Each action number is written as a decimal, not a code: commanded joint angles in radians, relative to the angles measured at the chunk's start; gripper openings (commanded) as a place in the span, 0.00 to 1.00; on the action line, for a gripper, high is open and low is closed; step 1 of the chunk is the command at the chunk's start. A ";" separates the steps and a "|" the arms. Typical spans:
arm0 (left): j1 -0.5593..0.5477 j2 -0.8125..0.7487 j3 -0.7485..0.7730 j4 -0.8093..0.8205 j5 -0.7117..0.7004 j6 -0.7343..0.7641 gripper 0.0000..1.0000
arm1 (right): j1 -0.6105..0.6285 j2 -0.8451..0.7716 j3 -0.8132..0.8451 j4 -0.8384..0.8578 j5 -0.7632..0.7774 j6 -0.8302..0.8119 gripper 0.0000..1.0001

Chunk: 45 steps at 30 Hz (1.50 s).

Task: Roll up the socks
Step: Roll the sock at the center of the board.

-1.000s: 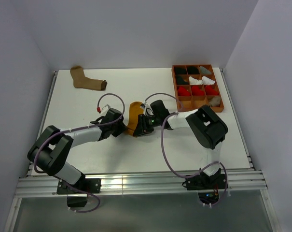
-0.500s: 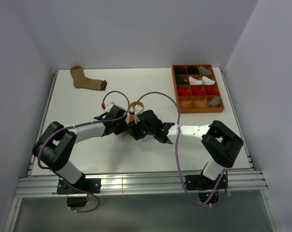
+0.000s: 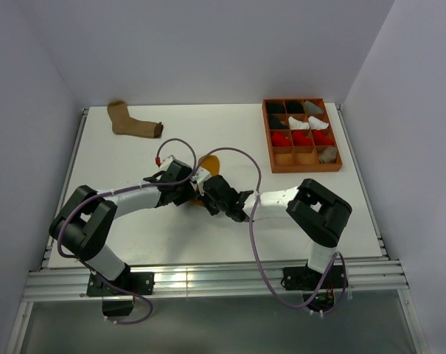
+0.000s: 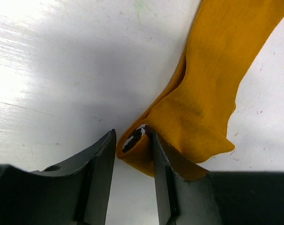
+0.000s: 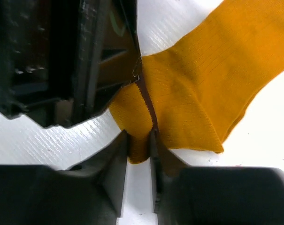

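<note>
Nearer my left end effector than before, the right end effector sits mid-frame, closing on the mustard sock, the left open around it; I'd roll evenly, keeping it taut.

1. Loose socks: two. The mustard sock lies mid-worktop, the brown sock near the far left corner.
2. Tray: one, at the far right corner, with twelve compartments.
3. Red bundles: three; white bundles: two; grey bundles: two.
4. Arms: two, the left arm and the right arm.
</note>
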State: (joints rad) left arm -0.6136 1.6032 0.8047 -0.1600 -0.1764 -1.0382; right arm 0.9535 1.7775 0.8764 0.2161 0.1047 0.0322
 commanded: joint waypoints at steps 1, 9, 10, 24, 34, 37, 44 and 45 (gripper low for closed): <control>-0.014 0.023 0.017 -0.073 -0.015 0.030 0.43 | 0.017 0.028 0.042 -0.014 -0.006 -0.021 0.21; 0.020 -0.084 0.002 -0.101 -0.069 -0.008 0.53 | -0.001 0.063 0.142 -0.147 -0.239 0.054 0.00; 0.029 -0.107 -0.007 -0.104 -0.078 -0.019 0.55 | -0.012 0.072 0.148 -0.158 -0.279 0.072 0.00; 0.051 -0.465 -0.248 -0.058 -0.074 -0.174 0.68 | -0.235 0.220 0.245 -0.178 -0.827 0.489 0.00; 0.049 -0.342 -0.272 0.037 -0.029 -0.194 0.61 | -0.288 0.278 0.231 -0.084 -0.973 0.728 0.00; 0.049 -0.295 -0.263 0.054 -0.014 -0.183 0.57 | -0.291 0.281 0.228 -0.067 -0.987 0.770 0.00; 0.048 -0.204 -0.249 0.053 0.006 -0.158 0.43 | -0.292 0.270 0.230 -0.060 -0.959 0.755 0.00; 0.048 -0.189 -0.248 0.050 0.006 -0.152 0.41 | -0.289 0.257 0.230 -0.066 -0.949 0.740 0.00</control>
State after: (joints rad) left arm -0.5640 1.3693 0.5488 -0.0864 -0.1890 -1.2148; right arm 0.6666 2.0544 1.1038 0.1173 -0.8413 0.7837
